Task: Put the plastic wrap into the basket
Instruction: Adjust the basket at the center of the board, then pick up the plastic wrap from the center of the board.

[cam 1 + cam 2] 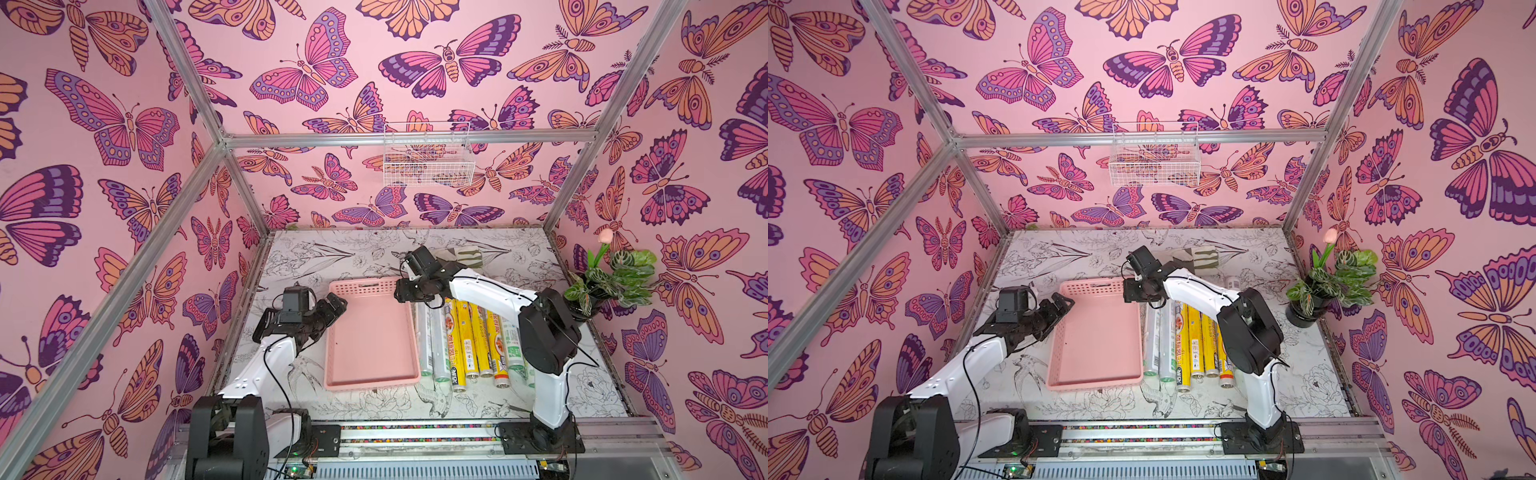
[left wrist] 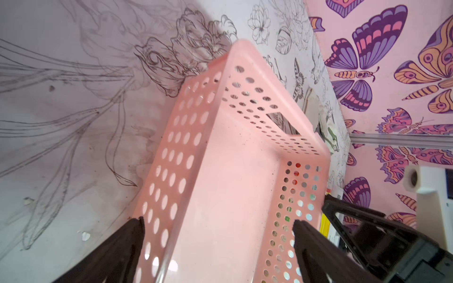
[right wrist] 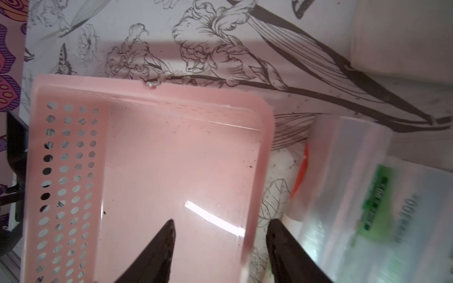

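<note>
We see the right fingers (image 3: 159, 245) spread and empty above the far right corner of the basket (image 1: 370, 384); the plastic wrap (image 1: 461, 345) lies lengthwise alongside on the bench (image 1: 365, 409), nearest that arm; the left fingers (image 2: 122, 245) gape too.

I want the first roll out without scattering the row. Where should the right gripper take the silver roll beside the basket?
Probably at mid-length, from straight above, jaws across its width. The silver roll lies flat along the basket wall with another roll against its other side, so finger room is tight.
</note>
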Robot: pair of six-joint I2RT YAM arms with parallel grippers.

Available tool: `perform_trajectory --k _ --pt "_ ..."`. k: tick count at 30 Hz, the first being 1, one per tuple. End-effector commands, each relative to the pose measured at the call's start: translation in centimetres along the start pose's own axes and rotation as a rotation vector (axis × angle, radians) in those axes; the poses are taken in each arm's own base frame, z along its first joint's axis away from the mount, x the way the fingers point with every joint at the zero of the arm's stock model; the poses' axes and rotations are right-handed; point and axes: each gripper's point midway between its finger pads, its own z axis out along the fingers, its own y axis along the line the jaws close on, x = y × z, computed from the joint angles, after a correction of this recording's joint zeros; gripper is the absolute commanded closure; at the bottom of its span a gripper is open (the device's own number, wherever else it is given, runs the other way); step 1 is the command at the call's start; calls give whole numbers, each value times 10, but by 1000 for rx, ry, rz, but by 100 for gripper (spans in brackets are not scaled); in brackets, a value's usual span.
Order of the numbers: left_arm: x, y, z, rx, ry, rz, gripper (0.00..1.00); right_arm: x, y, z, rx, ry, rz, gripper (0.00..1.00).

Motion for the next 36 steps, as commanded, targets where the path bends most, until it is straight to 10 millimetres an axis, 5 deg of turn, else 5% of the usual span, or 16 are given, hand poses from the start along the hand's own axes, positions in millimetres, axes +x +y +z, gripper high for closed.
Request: perform_trajectory --k 1,5,10,14,18,23,36 --pt "-9 13 -10 -78 -75 23 0 -9 -31 -43 154 -82 -18 38" --pt "-13 11 -28 -88 -122 76 0 8 -54 -58 218 -107 11 45" --pt "-6 -43 -51 87 -101 225 0 38 -68 -51 216 -78 74 53" --pt "36 -102 -48 241 48 390 0 51 -60 -40 152 -47 105 60" --pt "84 -136 -32 286 197 479 1 54 -50 -31 100 -30 129 61" --pt "114 -140 -9 238 276 494 3 62 -42 -15 93 11 114 60" --pt "117 -131 10 191 283 477 2 71 -42 3 201 64 52 53"
